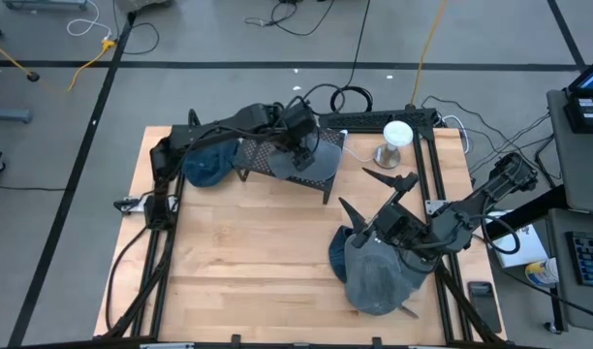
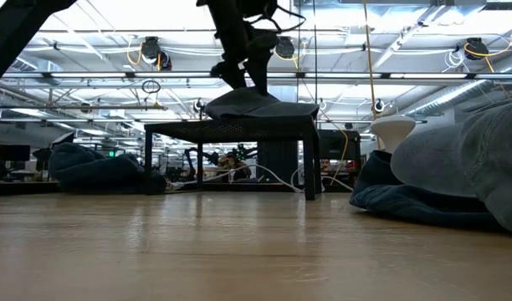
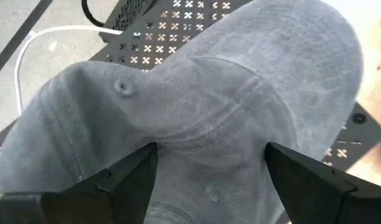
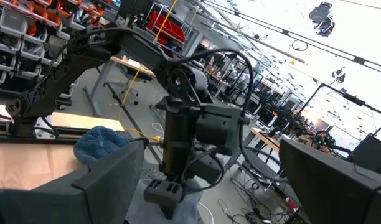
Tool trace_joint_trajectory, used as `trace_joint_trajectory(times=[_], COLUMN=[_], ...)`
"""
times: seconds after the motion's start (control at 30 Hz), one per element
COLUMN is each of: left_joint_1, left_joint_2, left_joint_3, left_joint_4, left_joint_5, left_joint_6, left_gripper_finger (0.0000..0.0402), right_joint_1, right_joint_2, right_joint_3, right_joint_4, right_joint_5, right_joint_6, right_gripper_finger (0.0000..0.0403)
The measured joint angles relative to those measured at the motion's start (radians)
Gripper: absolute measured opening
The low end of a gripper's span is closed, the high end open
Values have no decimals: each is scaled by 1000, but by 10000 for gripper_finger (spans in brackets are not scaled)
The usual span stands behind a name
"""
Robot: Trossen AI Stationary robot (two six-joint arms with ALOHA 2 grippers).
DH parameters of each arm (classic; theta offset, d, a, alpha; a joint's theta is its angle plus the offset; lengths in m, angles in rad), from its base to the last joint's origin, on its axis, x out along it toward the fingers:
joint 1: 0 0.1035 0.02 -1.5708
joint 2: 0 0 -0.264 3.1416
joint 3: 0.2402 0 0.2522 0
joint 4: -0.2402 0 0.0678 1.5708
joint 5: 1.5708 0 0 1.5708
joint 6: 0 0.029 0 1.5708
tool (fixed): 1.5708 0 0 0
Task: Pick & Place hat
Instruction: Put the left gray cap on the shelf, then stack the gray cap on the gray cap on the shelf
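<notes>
A grey cap (image 1: 321,163) lies crown up on a black perforated rack (image 1: 258,160) at the table's far middle. It also shows in the low view (image 2: 264,104) and the left wrist view (image 3: 240,93). My left gripper (image 3: 209,149) is open and points down, with a finger on each side of the cap's crown. It also shows in the high view (image 1: 301,145). My right gripper (image 1: 353,187) is open and empty, raised at the table's right, above two other caps. My left gripper stands open over the grey cap's crown (image 3: 197,143), coming from above, with its fingertips (image 2: 231,82) right at the cloth. I cannot tell whether they touch it. The cap rests on the rack top.
A blue cap (image 1: 204,165) lies on the table left of the rack. A large grey cap (image 1: 379,276) and a dark blue cap (image 1: 338,250) lie at the near right. A white round object on a stand (image 1: 398,136) stands at the far right. The table's near left is bare wood.
</notes>
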Motion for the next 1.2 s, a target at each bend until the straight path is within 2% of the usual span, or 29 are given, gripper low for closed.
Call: trace_joint_trajectory(times=[0.3,0.47,0.67,0.83,1.1,1.2], left_joint_1=[8,17,20,21,16,-2], left_joint_2=[8,8,-24,-86,-186,-224], left_joint_3=[0,0,0,3,2,2], left_joint_4=[127,131,109,20,-146,-173], left_joint_5=[27,22,0,-22,162,192], left_joint_6=[65,77,-24,-153,-333,-344], left_gripper_finger=[298,298,298,298,298,298], right_joint_1=[-1,-1,-1,0,34,32], right_joint_2=[0,0,0,0,-1,-2], right_joint_3=[0,0,0,0,0,0], right_joint_4=[0,0,0,0,-9,-81], right_joint_5=[0,0,0,0,-16,-164], right_joint_6=[-25,-25,-17,78,109,121], right_gripper_finger=[366,366,366,366,366,366])
